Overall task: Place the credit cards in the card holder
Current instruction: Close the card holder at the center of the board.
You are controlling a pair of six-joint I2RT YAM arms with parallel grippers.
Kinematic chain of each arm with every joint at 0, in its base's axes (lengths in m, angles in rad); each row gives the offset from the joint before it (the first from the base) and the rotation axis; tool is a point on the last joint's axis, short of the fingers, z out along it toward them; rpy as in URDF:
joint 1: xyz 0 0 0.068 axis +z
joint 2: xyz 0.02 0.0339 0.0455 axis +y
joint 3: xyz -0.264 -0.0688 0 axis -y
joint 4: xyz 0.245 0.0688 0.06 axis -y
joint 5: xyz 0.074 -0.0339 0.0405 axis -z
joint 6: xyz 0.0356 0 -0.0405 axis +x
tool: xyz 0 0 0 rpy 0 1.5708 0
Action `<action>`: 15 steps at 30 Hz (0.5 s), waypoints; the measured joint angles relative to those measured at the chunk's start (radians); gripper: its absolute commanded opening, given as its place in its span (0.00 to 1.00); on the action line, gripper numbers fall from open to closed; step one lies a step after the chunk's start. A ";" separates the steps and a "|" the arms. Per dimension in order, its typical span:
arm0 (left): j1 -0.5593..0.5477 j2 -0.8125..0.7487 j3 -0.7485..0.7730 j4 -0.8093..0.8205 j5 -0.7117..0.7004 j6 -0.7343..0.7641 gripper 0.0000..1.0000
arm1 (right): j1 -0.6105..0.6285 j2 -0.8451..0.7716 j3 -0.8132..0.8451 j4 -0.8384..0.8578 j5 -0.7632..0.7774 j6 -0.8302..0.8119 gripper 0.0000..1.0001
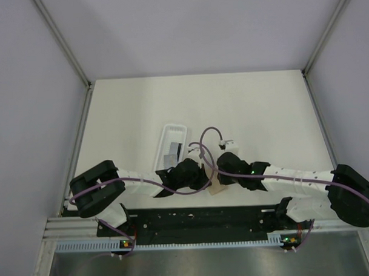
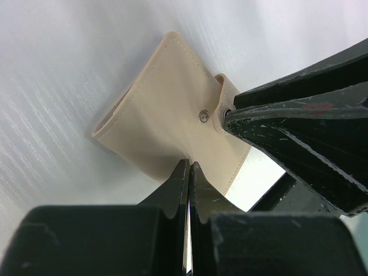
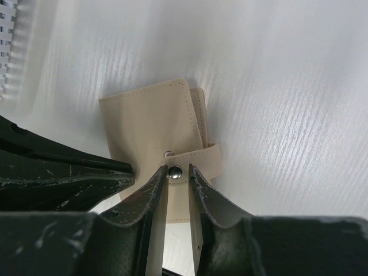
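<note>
The tan card holder (image 1: 217,188) lies on the white table between both grippers, folded, with its closing tab unsnapped. In the left wrist view the card holder (image 2: 167,109) shows its snap stud. My left gripper (image 2: 190,165) is shut on its near edge. My right gripper (image 3: 178,171) is part open over the tab's snap, on the card holder (image 3: 149,121). In the top view the left gripper (image 1: 205,178) and the right gripper (image 1: 218,177) nearly meet tip to tip. The credit cards (image 1: 173,152) lie grey in the clear tray.
The long clear plastic tray (image 1: 166,130) lies on the table just beyond the left gripper. Purple cables (image 1: 204,137) loop above both wrists. A black rail (image 1: 199,219) runs along the near edge of the table, between the arm bases.
</note>
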 measured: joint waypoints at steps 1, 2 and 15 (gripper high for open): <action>0.000 0.000 0.000 0.000 0.000 0.000 0.00 | 0.000 0.005 0.000 0.000 -0.002 0.000 0.20; 0.000 0.000 0.000 0.000 0.000 0.000 0.00 | 0.000 0.009 0.000 0.000 -0.004 0.000 0.21; 0.000 0.000 0.000 0.000 0.000 0.000 0.00 | 0.000 0.027 0.000 0.024 -0.033 0.000 0.21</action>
